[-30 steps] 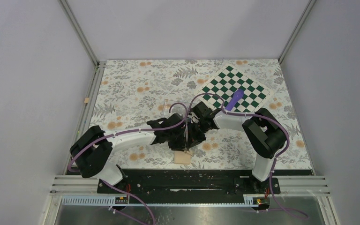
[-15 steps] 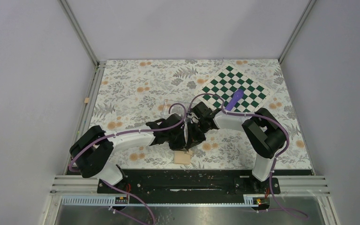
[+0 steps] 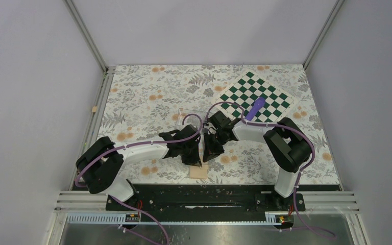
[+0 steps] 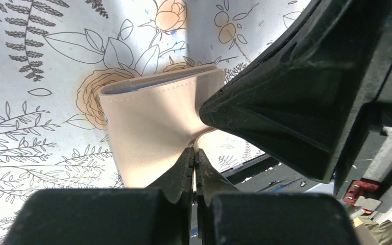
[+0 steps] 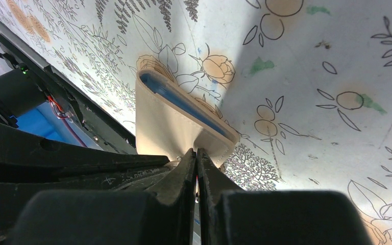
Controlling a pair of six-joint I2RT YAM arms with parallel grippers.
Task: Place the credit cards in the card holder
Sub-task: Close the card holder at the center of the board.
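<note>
Left fingers (image 4: 176, 176) and right fingers (image 5: 181, 176) are closed at the card holder's edge, right arm (image 4: 296, 102) crowding beside.

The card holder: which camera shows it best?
Left wrist: the card holder shows its tan face large and close. Right wrist shows its blue-lined edge; the top view only a small tan patch.

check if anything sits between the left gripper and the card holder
Nothing visible does. The left gripper is closed right on the edge of the card holder, which lies on the floral mat. The right gripper crowds in beside it, also at the holder, not between.
</note>
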